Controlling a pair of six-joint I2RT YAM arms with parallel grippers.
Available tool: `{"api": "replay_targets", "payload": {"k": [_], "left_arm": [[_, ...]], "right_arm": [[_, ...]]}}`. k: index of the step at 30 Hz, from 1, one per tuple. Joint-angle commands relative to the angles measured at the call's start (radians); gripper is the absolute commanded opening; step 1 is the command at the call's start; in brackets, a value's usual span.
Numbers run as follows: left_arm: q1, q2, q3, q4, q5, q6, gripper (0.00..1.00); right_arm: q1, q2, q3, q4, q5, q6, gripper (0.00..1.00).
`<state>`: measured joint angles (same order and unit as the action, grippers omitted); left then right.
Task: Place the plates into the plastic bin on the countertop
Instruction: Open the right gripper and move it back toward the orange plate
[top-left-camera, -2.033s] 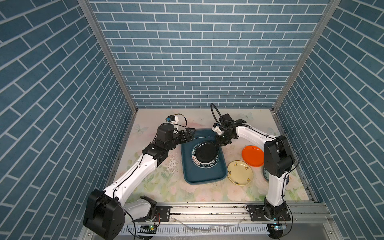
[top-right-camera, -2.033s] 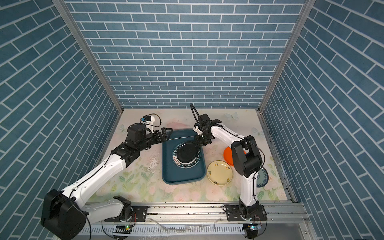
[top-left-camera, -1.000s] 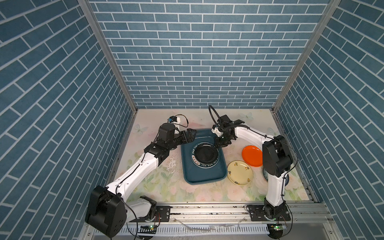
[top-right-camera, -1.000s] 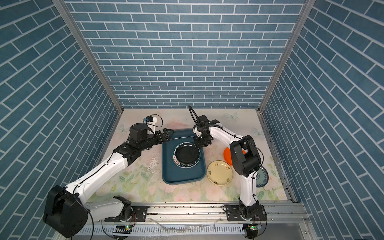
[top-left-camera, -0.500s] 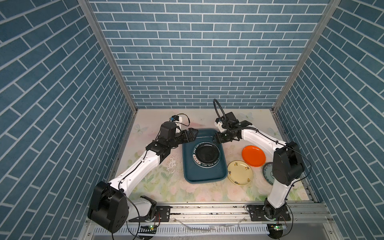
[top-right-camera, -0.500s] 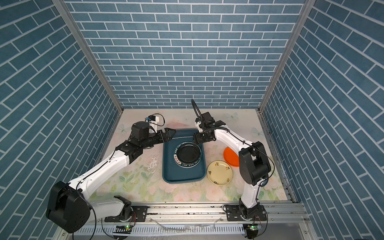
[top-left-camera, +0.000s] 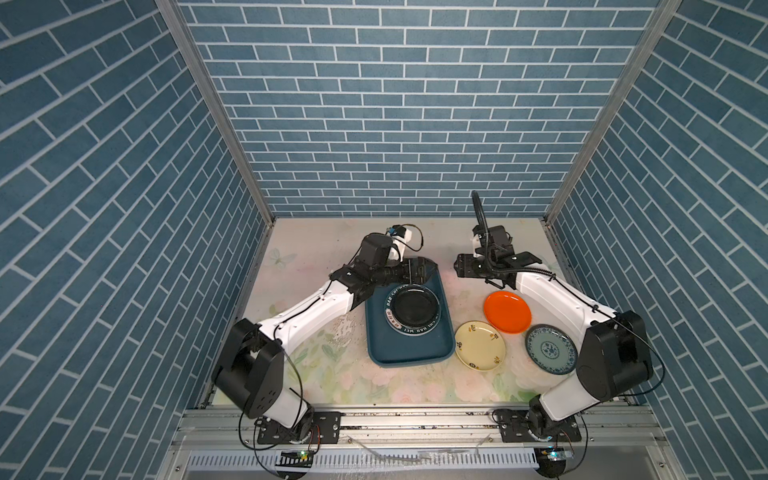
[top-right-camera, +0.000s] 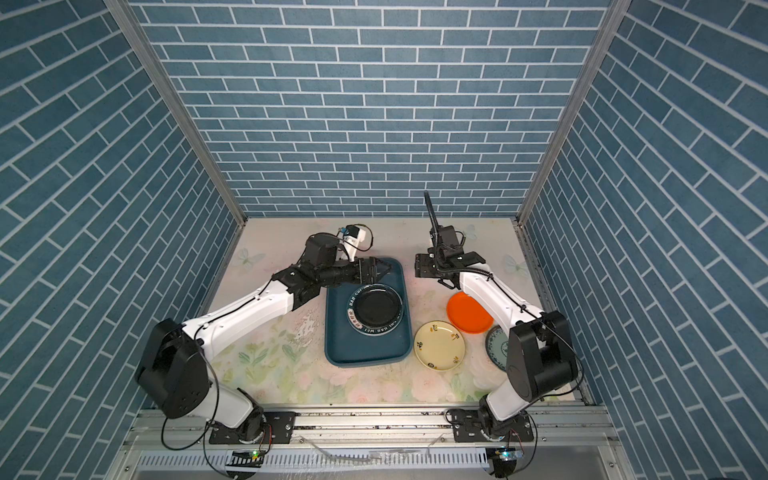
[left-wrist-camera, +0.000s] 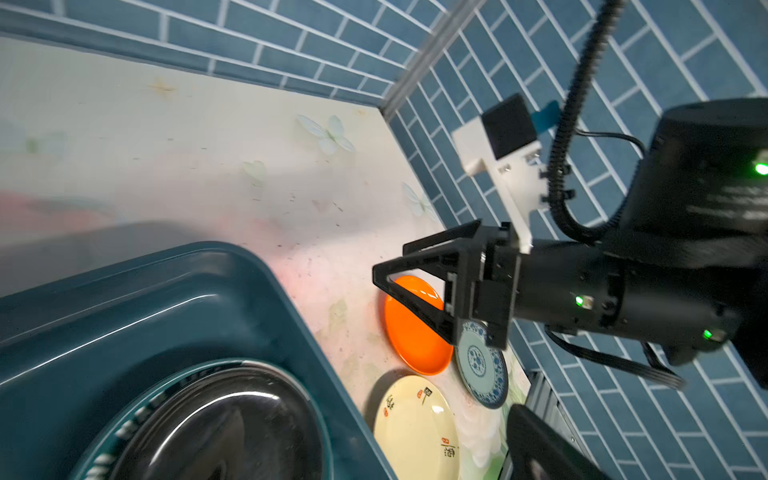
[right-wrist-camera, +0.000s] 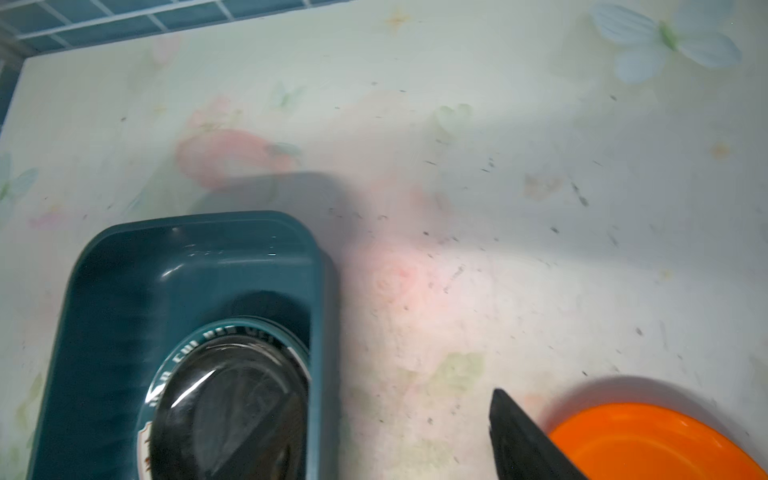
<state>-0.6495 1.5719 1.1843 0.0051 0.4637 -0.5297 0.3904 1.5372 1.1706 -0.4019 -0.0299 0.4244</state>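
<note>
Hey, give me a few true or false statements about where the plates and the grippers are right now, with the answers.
1. The black plate lies in the plastic bin. True.
2. The orange plate is in the bin. False: it lies on the countertop, right of the bin in both top views.
3. The right gripper holds a plate. False: it is open and empty.
4. The cream-yellow plate lies between the bin and the blue-patterned plate. True.
5. The black plate rests on the bin's bare floor. False: it sits on a dark teal plate with a lettered rim.
</note>
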Motion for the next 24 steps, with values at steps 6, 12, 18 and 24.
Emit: {"api": "replay_targets", "payload": {"k": [6, 12, 18, 24], "left_arm": [[-0.120, 0.176, 0.198, -0.052, 0.124, 0.118, 1.00], [-0.162, 0.253, 0.266, -0.073, 0.164, 0.135, 1.00], [-0.165, 0.261, 0.261, -0.067, 0.173, 0.136, 1.00], [-0.165, 0.251, 0.246, -0.073, 0.161, 0.133, 1.00]], "right_arm": [[-0.115, -0.213, -0.205, 0.031, 0.079, 0.227, 0.99], [-0.188, -0.361, -0.325, -0.050, 0.104, 0.325, 0.98], [-0.280, -0.416, -0.413, -0.102, -0.020, 0.410, 0.97], [-0.337, -0.472, -0.547, -0.009, -0.143, 0.578, 0.92]]}}
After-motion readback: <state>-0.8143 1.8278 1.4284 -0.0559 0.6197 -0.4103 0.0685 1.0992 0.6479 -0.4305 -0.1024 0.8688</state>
